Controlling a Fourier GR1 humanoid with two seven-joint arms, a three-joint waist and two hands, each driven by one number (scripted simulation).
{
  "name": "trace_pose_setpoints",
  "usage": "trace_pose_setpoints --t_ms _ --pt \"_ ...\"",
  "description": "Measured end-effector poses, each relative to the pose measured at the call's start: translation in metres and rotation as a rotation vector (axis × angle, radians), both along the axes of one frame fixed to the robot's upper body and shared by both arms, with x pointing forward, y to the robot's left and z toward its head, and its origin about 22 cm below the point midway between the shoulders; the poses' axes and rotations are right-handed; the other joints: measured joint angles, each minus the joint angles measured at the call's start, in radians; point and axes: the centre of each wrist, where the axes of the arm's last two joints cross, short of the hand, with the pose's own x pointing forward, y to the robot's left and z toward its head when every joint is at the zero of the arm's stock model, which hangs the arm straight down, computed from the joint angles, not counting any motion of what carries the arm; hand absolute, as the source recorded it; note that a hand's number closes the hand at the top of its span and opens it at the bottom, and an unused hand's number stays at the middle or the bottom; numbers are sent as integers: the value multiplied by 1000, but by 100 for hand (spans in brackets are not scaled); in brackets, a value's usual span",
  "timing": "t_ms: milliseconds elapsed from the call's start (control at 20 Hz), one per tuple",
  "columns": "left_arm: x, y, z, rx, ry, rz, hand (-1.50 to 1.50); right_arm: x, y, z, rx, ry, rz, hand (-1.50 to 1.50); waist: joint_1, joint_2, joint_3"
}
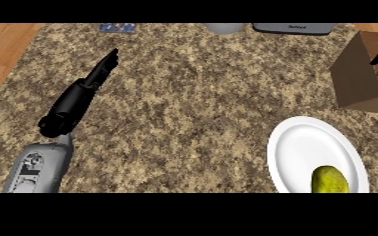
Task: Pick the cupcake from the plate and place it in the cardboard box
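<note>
While the left hand (pixel 100 72) lies over the left part of the speckled tabletop (pixel 192 95) with its fingers straight and holding nothing, a white plate (pixel 310 145) sits at the near right. On the plate's near edge rests a yellow-green rounded item (pixel 329 180), where the cupcake would be. The cardboard box (pixel 358 72) stands at the far right, apart from the plate.

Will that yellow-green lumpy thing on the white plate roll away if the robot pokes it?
It might. The yellow-green thing looks rounded and egg-shaped, so a sideways poke would probably make it rock or roll. It sits near the near edge of the white plate, whose surface looks smooth, so it could also slide. The left hand shows, open and far away, and a fingertip of the right hand shows at the right edge.
</note>
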Motion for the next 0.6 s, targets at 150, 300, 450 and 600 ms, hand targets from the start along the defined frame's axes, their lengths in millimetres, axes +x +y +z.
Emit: trace_pose_setpoints --t_ms 150,300,450,600 --pt "0 -1 1 -2 0 -2 0 3 -1 -4 22 16 37 -150 -1 -1 1" --pt "1 1 3 -6 -2 7 0 7 1 -7 147 -24 54 -150 -7 -4 2" --pt "-1 2 0 -8 4 12 0 12 6 -18 380 -67 26 -150 -11 -8 2" --pt "-2 4 0 -1 6 13 0 16 8 -29 617 -75 -47 -150 -13 -8 3"
